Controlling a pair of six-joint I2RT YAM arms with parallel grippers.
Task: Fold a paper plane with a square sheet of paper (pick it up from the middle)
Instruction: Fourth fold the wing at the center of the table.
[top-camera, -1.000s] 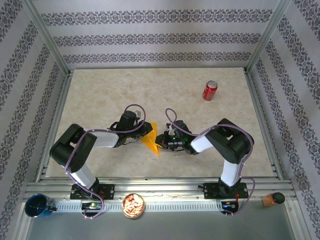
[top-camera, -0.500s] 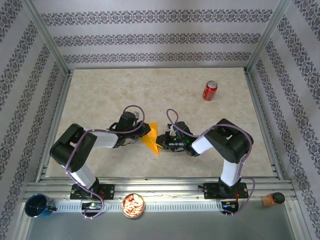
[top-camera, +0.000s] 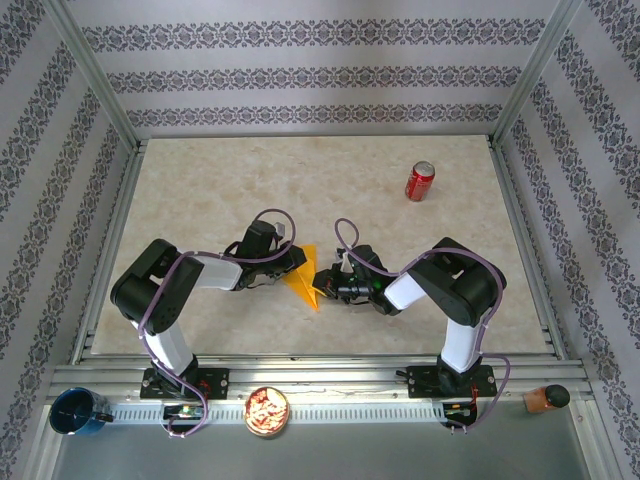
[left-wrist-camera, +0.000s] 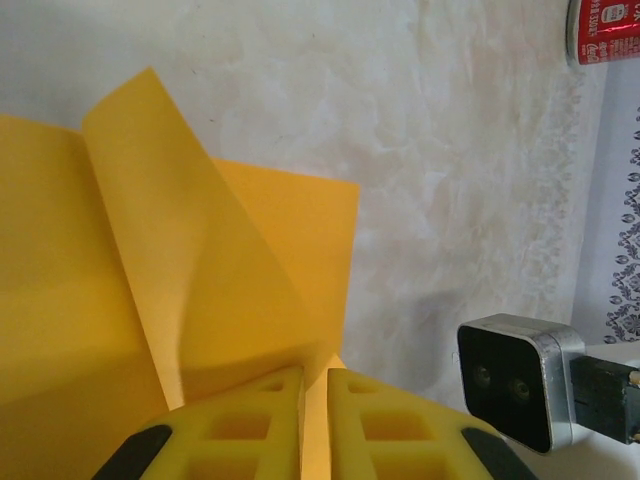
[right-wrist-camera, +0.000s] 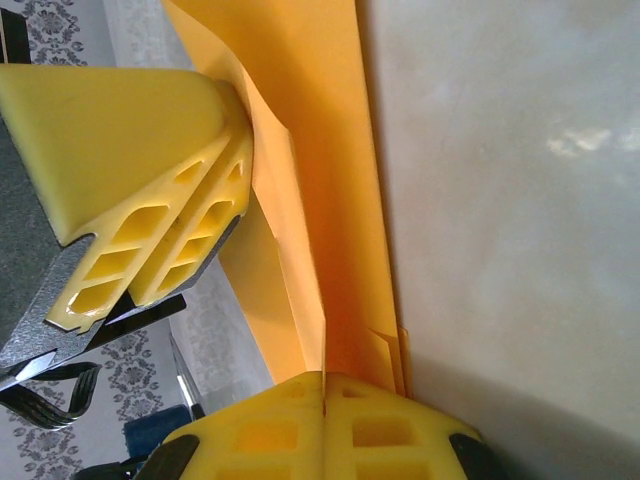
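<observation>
Left tool (left-wrist-camera: 315, 385) at paper, right tool (right-wrist-camera: 325, 382) clamps paper (top-camera: 301, 283) | beige marbled table (top-camera: 200, 190) | striped patterned walls (top-camera: 300, 75)

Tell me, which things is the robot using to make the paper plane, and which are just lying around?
For the job:
- folded orange-yellow paper
- left gripper and right gripper, the right one pinching it

Just lying about:
- red soda can
- blue mug
- round dish of snacks
- small brown object
</observation>
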